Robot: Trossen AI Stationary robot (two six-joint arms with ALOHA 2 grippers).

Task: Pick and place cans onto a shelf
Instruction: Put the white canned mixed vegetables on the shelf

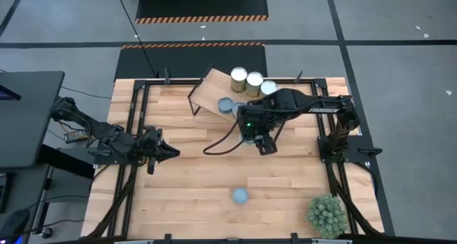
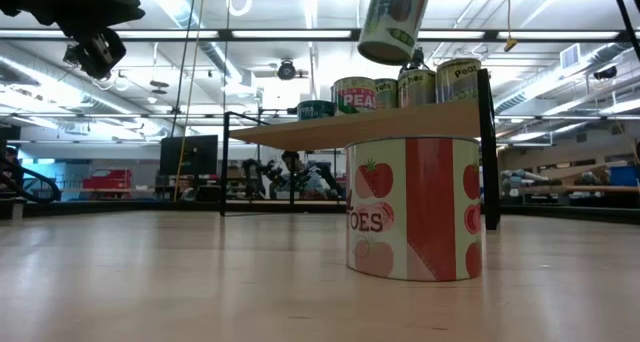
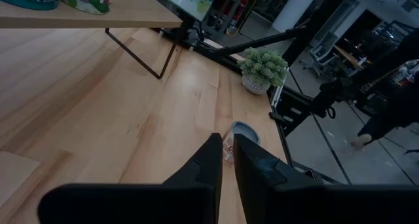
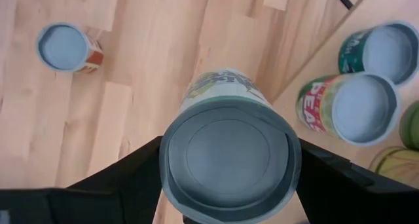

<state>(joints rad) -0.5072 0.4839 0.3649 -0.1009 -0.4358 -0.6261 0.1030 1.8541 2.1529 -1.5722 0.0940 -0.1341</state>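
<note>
While cans (image 1: 247,82) crowd shelf (image 1: 211,93), one aloft

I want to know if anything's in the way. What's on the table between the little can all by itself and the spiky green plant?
Nothing: the high view shows only bare tabletop between the lone can and the plant.

Bright, even overhead light; soft shadows.

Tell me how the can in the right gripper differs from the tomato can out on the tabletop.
The held can hangs in the air, gripped by the right gripper; the tomato can stands free on the table. The held can has a green and white label; the tomato can's is red and white. Neither is on the shelf yet.
</note>
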